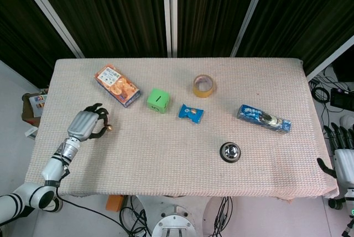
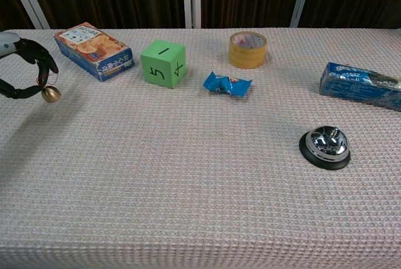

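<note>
My left hand (image 1: 86,124) (image 2: 24,71) hovers over the table's left side and pinches a small gold bell (image 2: 51,94) (image 1: 109,128), which hangs clear of the cloth. The orange snack box (image 1: 116,85) (image 2: 93,50) lies just beyond it. My right hand (image 1: 342,157) hangs off the table's right edge, fingers spread and holding nothing; the chest view does not show it.
On the woven tablecloth (image 1: 166,148) lie a green die (image 1: 158,100) (image 2: 163,63), a blue candy wrapper (image 1: 191,112) (image 2: 227,84), a tape roll (image 1: 203,86) (image 2: 247,49), a blue packet (image 1: 264,118) (image 2: 362,86) and a desk bell (image 1: 230,152) (image 2: 324,147).
</note>
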